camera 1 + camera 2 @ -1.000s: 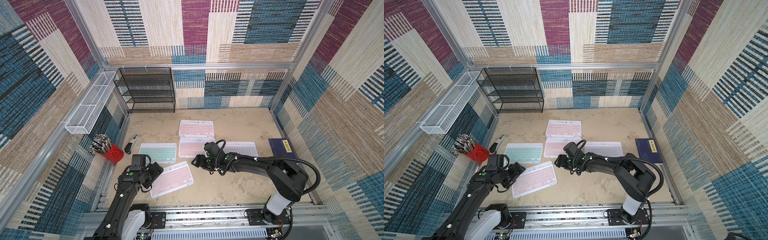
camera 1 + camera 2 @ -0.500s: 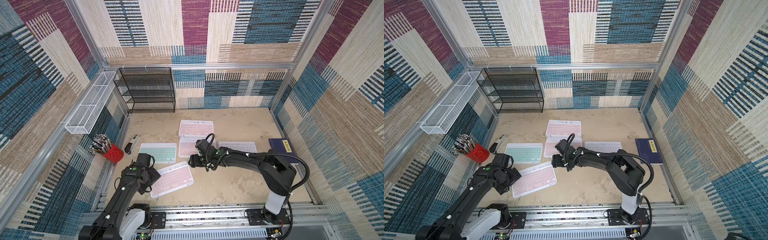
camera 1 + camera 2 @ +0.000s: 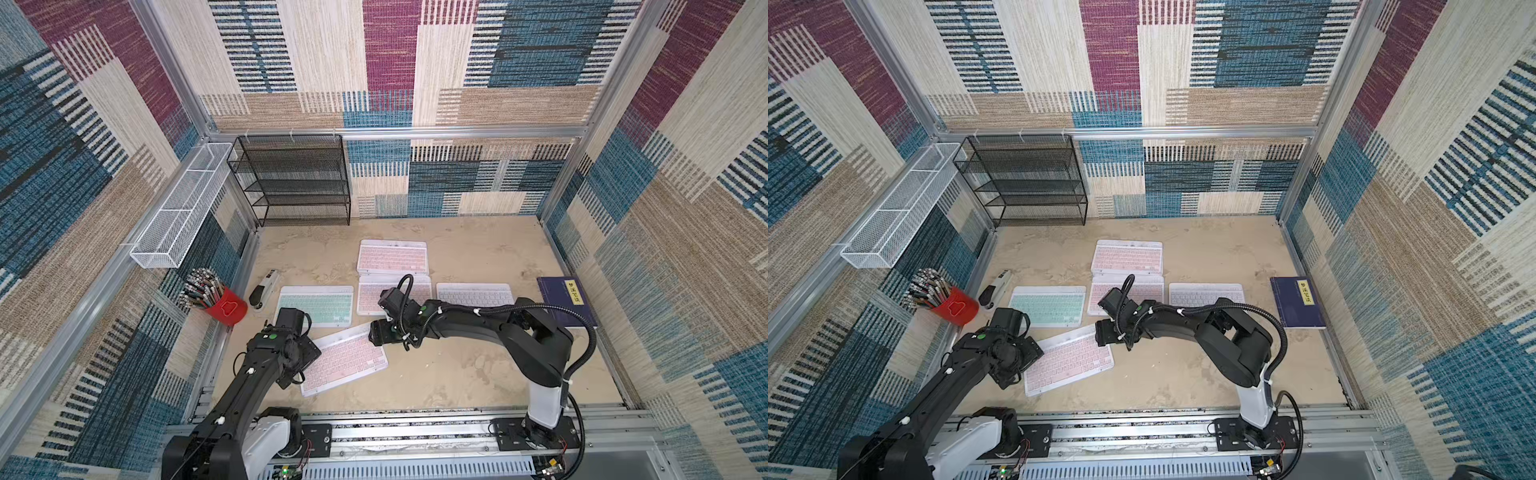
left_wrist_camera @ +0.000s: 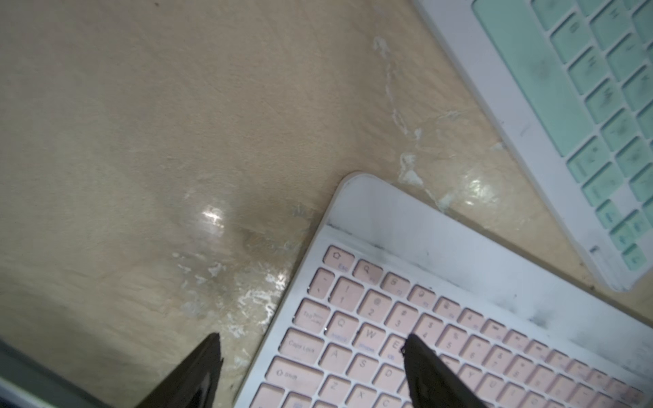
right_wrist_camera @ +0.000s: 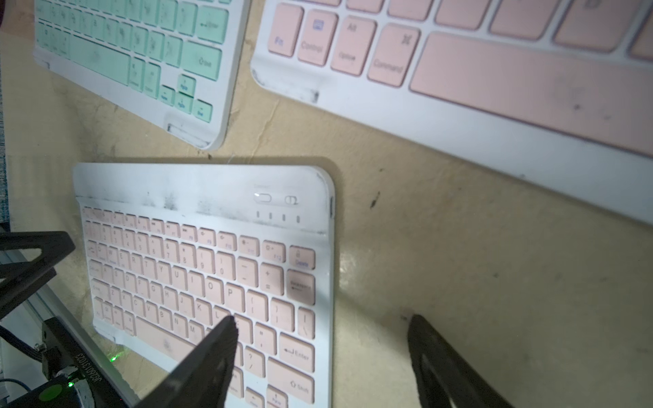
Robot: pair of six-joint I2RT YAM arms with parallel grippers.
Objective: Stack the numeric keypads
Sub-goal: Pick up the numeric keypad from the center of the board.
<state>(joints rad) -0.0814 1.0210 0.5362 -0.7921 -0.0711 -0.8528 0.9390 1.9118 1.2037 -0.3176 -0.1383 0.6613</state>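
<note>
Table (image 3: pixel 457 374): carrying all items.
Black wire rack (image 3: pixel 297 178): standing against far wall. White wire basket (image 3: pixel 178 212): hanging on left wall.
Far pink keypad (image 3: pixel 392 257): lying just behind middle pink keypad (image 3: pixel 368 297). Green keypad (image 3: pixel 316 305): lying just left of it. White keypad (image 3: pixel 473 294): lying just right.
Near pink keypad (image 3: pixel 345 359): lying tilted, closest to arm bases.
Blue book (image 3: pixel 567 301): lying by right wall.
Red cup (image 3: pixel 226 307): sitting at left wall, stapler (image 3: pixel 264 286) lying beside it.
Left gripper (image 4: pixel 311 353): jaws standing wide, straddling left edge of near pink keypad, gripping nothing.
Right gripper (image 5: pixel 321 339): jaws standing wide, straddling right edge of same keypad, gripping nothing.
</note>
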